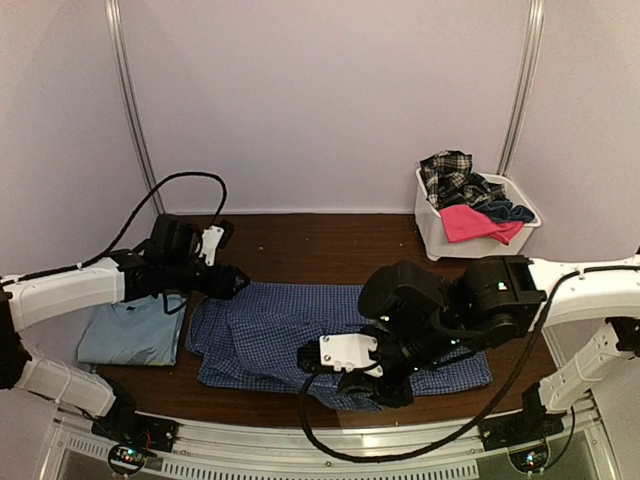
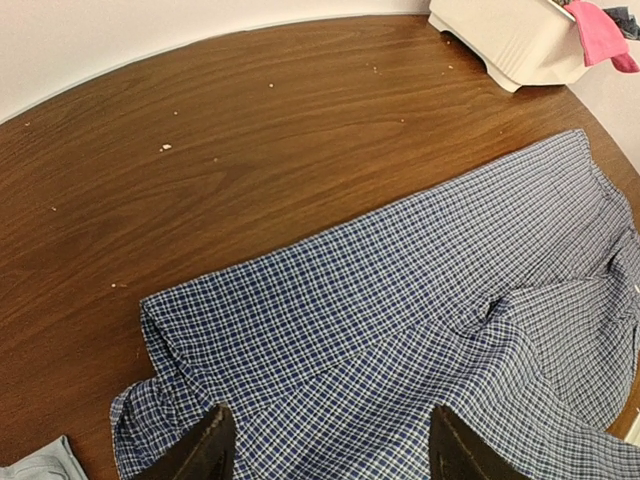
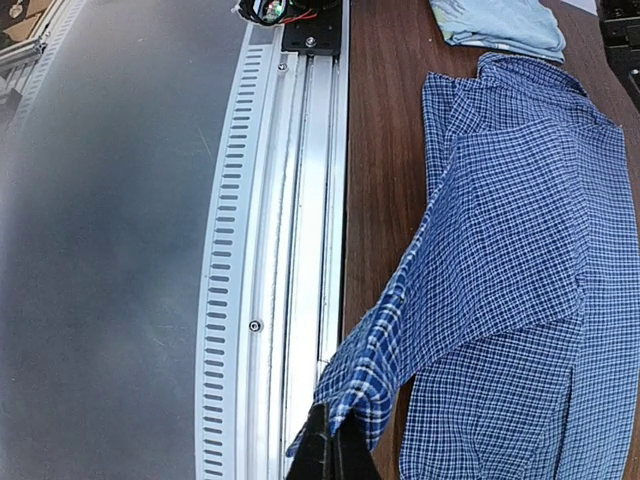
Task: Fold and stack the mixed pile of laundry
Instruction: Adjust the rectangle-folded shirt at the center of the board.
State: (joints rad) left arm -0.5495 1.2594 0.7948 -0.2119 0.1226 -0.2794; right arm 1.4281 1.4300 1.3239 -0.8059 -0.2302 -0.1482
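The blue small-check shirt (image 1: 270, 335) lies spread across the wooden table (image 1: 300, 245). My right gripper (image 1: 318, 368) is shut on its near edge (image 3: 400, 360) and holds that flap lifted by the front rail; the fingertips (image 3: 335, 445) are pinched together on the fabric. Over the shirt's left part (image 2: 330, 320) hovers my left gripper (image 1: 235, 281), fingers (image 2: 205, 450) wide apart, nothing between them. A folded light blue T-shirt (image 1: 130, 335) lies left of the shirt. The rest of the laundry pile sits in the basket: a plaid piece (image 1: 446, 170), a hot pink piece (image 1: 470, 222) and dark navy cloth (image 1: 505, 210).
The white plastic basket (image 1: 432, 232) stands at the back right corner, also in the left wrist view as the basket (image 2: 510, 45). A slotted metal rail (image 3: 270, 250) runs along the table's near edge. A black cable (image 1: 330, 440) loops below the right wrist.
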